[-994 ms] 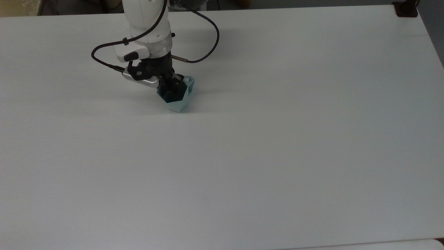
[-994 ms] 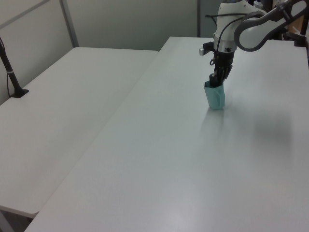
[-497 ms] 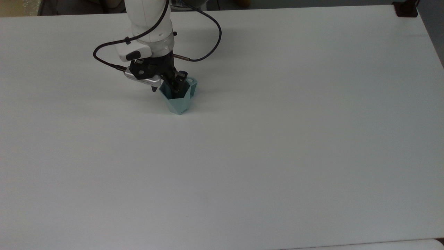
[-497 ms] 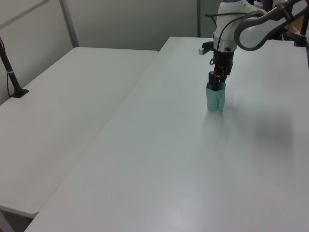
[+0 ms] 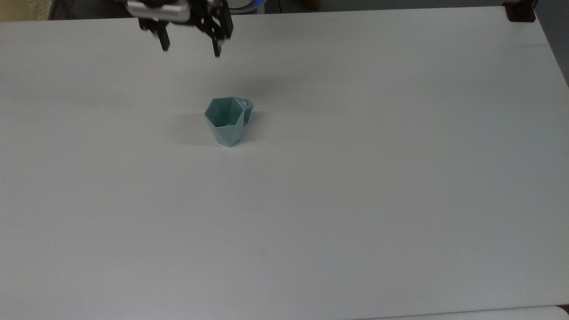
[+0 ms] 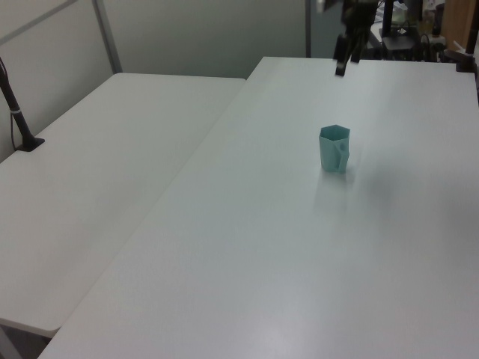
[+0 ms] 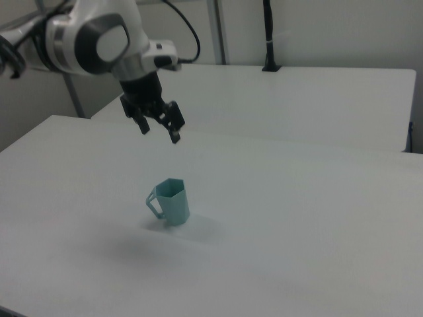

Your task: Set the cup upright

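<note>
From the top view, the cup (image 5: pixel 228 121) stands upright on the white table (image 5: pixel 355 178), mouth open to the ceiling, its narrower base down. Its little loop handle sticks out toward the top view's right, on the far side of the rim. The gripper (image 5: pixel 191 48) hangs well above and beyond it, near the top edge of the picture, with its two dark fingers (image 5: pixel 165 43) spread wide apart and nothing between them. A faint shadow lies on the table between gripper and cup.

From the left view, the cup (image 6: pixel 334 149) sits alone on the table (image 6: pixel 247 262), upright, with the handle showing on the left view's right side of its body. The gripper (image 6: pixel 346 56) is high up near the top edge, well clear of the cup, and blurred; I cannot tell the spread of the fingers from here. A second white table (image 6: pixel 97 172) stands alongside, to the left view's left, with a black post (image 6: pixel 16 112) clamped at its edge.

From the right view, the cup (image 7: pixel 170 201) stands upright, its handle pointing to the right view's left. The gripper (image 7: pixel 158 129) hovers above it and a little toward the right view's left, fingers (image 7: pixel 175 134) parted and empty, pointing down. The white arm (image 7: pixel 99 43) reaches in from the upper left of the right view, a black cable (image 7: pixel 188 30) looping off it.
</note>
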Motion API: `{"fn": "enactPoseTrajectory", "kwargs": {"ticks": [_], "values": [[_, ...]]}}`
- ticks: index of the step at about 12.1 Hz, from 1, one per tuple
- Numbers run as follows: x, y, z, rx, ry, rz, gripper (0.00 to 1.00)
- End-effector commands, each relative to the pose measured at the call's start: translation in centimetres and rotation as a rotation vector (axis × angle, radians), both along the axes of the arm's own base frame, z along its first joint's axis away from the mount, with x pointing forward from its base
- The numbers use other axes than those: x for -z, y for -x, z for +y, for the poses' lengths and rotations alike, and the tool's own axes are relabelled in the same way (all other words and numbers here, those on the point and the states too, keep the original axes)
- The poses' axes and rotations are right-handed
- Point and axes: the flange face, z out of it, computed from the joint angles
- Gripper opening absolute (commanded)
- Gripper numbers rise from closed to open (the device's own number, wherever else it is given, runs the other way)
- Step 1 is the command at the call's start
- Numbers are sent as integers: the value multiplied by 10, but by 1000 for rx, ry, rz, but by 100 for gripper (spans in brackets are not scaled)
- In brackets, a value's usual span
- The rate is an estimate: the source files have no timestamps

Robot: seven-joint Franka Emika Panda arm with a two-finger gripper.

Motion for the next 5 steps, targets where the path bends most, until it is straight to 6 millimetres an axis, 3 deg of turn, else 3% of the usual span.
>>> {"fn": "enactPoseTrajectory", "kwargs": {"ticks": [1,2,5], "values": [[-52,10,-6,-163,4,67,100],[-64,15,-9,-170,5,87,100],[-62,14,-12,-151,4,94,100]]}}
